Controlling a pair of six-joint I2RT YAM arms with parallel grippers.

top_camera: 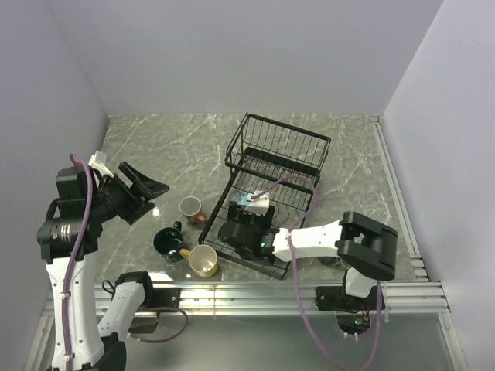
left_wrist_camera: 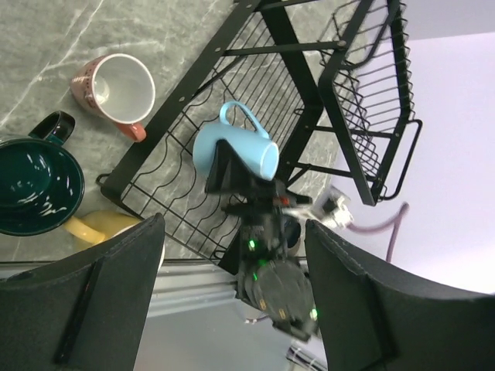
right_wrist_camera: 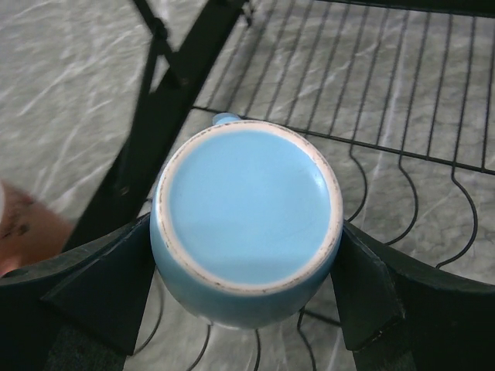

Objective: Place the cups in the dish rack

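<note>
Marble tabletop [top_camera: 155, 147], grey walls [top_camera: 232, 54].
Item, right claw [right_wrist_camera: 240, 297]: clamped on blue mug [right_wrist_camera: 247, 209], fingers at 3 and 9 o'clock of its body, base toward the wrist, handle at 11.
Mug hangs over the rack [top_camera: 278, 147] tray; contact with the wires unclear.
Advice: lower until the rim seats between the dividers [right_wrist_camera: 456, 201], then release straight.
Likely snag: frame bar [right_wrist_camera: 170, 85] close at 10 o'clock.
Outside the tray, 9 to 7 o'clock: pink mug [top_camera: 192, 209], teal mug [top_camera: 168, 242], yellow mug [top_camera: 203, 261].
Item, left claw [top_camera: 147, 193]: open, empty, well apart at 9.

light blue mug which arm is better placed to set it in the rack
Right. The right gripper clasps the light blue mug, base up, over the dish rack; the left gripper hangs open, off beside the rack.
</note>
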